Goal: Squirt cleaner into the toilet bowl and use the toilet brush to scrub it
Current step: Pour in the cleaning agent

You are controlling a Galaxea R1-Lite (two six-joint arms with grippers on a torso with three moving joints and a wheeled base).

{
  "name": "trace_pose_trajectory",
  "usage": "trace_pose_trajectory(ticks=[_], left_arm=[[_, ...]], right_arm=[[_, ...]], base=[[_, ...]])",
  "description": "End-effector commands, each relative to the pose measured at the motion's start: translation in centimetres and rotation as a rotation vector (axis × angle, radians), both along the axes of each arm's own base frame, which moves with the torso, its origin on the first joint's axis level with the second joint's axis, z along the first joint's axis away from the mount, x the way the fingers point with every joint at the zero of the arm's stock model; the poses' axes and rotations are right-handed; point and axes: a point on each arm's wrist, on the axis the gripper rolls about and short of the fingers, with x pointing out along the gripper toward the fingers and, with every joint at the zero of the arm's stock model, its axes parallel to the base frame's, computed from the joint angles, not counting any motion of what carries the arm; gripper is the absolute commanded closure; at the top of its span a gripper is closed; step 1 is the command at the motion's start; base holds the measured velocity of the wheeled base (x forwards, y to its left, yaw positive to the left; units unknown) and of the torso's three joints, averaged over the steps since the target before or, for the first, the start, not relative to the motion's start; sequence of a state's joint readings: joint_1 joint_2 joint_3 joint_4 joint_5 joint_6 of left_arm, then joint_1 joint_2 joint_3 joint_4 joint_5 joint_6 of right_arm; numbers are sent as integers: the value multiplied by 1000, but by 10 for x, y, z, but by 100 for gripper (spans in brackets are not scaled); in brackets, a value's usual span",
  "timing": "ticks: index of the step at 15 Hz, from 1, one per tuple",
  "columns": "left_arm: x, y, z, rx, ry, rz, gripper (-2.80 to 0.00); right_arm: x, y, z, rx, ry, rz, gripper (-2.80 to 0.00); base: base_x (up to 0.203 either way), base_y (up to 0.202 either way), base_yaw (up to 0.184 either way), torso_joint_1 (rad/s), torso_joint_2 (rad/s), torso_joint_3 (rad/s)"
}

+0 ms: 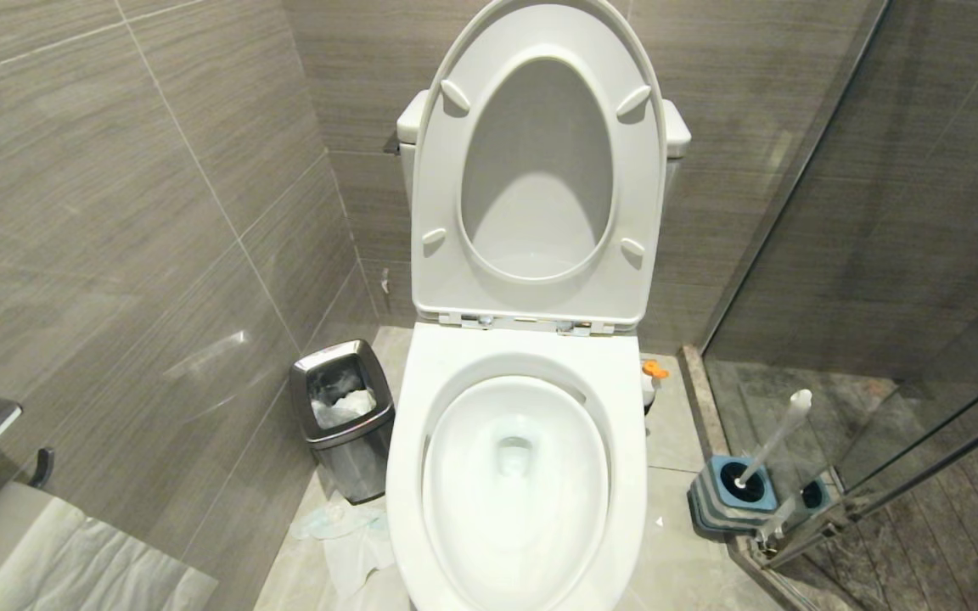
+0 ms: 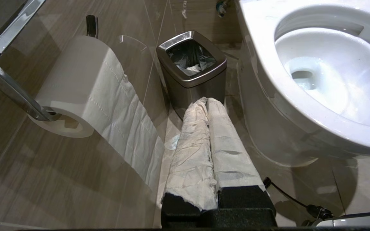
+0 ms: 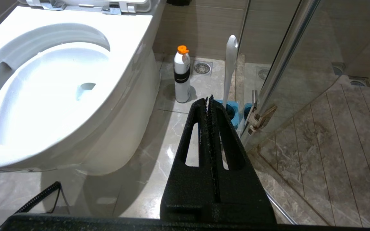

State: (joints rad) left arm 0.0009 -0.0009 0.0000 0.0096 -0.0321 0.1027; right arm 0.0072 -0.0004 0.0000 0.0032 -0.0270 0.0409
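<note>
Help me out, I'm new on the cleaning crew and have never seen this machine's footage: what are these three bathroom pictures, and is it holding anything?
They come from one two-armed robot on wheels. The wide picture is from a camera on its head, looking down at the toilet bowl, whose seat and lid are raised. Neither arm shows there.

The other two pictures come from cameras on its wrists. The left gripper, its fingers wrapped in white paper, is shut and empty; beyond it stand a steel waste bin and a toilet paper roll on the wall.

The right gripper, black, is also shut and empty. Past it, on the floor, stand a white bottle with an orange cap and the toilet brush in its blue holder, beside the glass shower door.
</note>
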Motion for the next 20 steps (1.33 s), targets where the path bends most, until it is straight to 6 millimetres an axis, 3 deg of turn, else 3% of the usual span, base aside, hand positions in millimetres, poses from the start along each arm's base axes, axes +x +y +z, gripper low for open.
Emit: trace_pose_trajectory(ticks=[1, 20], left_arm=[[0, 0, 0, -3, 4, -2, 0], [0, 0, 0, -21, 3, 4, 0]], right_arm=[[0, 0, 0, 0, 2, 0, 0], [0, 0, 0, 1, 2, 0, 0]], base=[[0, 0, 0, 0, 0, 0], [0, 0, 0, 1, 1, -27]])
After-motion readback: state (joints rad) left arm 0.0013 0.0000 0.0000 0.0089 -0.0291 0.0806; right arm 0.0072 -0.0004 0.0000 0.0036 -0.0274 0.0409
